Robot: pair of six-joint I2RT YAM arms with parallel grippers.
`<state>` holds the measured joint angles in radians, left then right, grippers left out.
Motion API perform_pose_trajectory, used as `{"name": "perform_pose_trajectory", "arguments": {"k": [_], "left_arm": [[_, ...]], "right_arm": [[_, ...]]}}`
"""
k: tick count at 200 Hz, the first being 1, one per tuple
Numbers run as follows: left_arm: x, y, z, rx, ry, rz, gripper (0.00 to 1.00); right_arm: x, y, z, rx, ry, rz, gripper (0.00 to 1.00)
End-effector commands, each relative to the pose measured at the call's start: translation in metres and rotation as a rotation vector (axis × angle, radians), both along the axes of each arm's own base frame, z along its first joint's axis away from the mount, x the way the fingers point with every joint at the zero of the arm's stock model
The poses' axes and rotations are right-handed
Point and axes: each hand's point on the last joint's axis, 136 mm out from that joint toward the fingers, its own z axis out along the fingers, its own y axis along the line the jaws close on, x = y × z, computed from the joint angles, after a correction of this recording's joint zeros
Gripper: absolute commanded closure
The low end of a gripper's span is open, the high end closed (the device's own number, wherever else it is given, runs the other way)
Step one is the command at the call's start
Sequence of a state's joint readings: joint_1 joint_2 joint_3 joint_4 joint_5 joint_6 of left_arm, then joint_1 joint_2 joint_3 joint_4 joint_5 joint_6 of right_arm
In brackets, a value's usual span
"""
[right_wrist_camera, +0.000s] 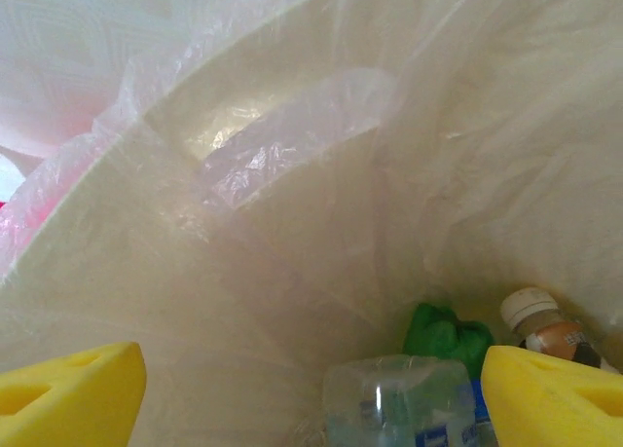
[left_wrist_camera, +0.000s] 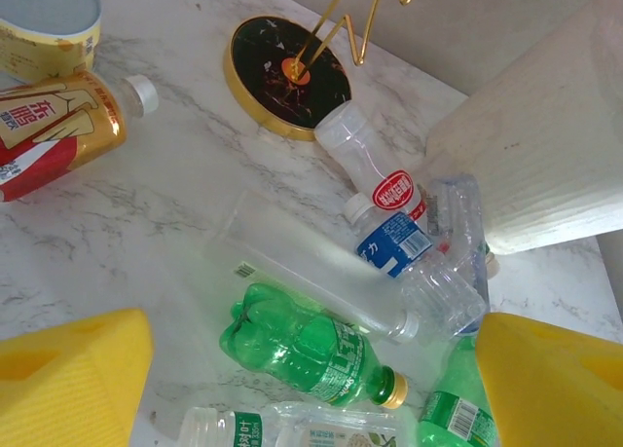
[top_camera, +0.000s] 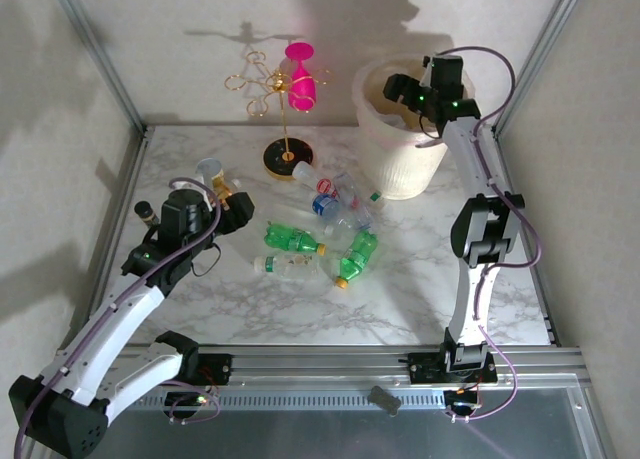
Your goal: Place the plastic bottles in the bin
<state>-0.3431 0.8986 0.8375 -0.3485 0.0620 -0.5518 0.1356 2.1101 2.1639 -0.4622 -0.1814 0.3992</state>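
Several plastic bottles lie loose on the marble table: a green one [top_camera: 293, 239], a second green one [top_camera: 357, 256], a clear one [top_camera: 285, 265], and red-labelled [top_camera: 322, 182] and blue-labelled [top_camera: 335, 207] ones by the bin [top_camera: 400, 144]. My left gripper [top_camera: 228, 201] hangs open above the green bottle [left_wrist_camera: 311, 345], beside a long clear bottle [left_wrist_camera: 311, 272]; a copper-brown bottle [left_wrist_camera: 58, 130] lies to its left. My right gripper [top_camera: 405, 91] is open over the bin's mouth. Beneath it in the lined bin [right_wrist_camera: 292, 223] lie a clear blue-labelled bottle [right_wrist_camera: 399, 403], a green bottle [right_wrist_camera: 448, 335] and a brown white-capped one [right_wrist_camera: 545, 328].
A gold wire stand [top_camera: 275, 84] carrying a pink glass [top_camera: 300, 79] rises from a black disc base [top_camera: 288, 157] at the back centre. A yellow tub with a grey lid [top_camera: 210, 169] and a small dark vial [top_camera: 147, 214] stand near the left arm. Metal frame posts edge the table.
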Motion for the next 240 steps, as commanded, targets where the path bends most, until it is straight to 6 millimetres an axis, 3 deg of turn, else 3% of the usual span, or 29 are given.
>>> {"name": "perform_pose_trajectory", "arguments": {"k": [1, 31, 76, 103, 155, 191, 218, 240], "left_arm": [[0.003, 0.010, 0.018, 0.036, -0.034, 0.041, 0.13], [0.005, 0.019, 0.020, 0.073, -0.011, 0.087, 0.13], [0.003, 0.037, 0.022, 0.116, -0.009, 0.177, 0.12], [0.006, 0.055, 0.020, 0.161, 0.026, 0.279, 0.11], [0.022, 0.070, 0.022, 0.217, 0.016, 0.377, 0.10], [0.047, 0.079, 0.019, 0.220, 0.006, 0.390, 0.08], [0.067, 0.062, 0.008, 0.200, -0.020, 0.280, 0.06], [0.080, 0.063, -0.001, 0.213, -0.043, 0.274, 0.05]], "right_arm": [[-0.020, -0.007, 0.072, -0.021, -0.146, -0.022, 0.10], [-0.044, -0.012, 0.108, -0.026, -0.210, -0.029, 0.10], [-0.099, 0.005, 0.122, -0.074, -0.277, -0.005, 0.10], [-0.140, 0.025, 0.116, -0.089, -0.298, 0.038, 0.11], [-0.213, 0.064, 0.097, -0.086, -0.304, 0.172, 0.12], [-0.244, 0.083, 0.091, -0.063, -0.279, 0.288, 0.12], [-0.263, 0.095, 0.086, 0.052, -0.283, 0.364, 0.10], [-0.275, 0.103, 0.080, 0.106, -0.277, 0.422, 0.10]]}}
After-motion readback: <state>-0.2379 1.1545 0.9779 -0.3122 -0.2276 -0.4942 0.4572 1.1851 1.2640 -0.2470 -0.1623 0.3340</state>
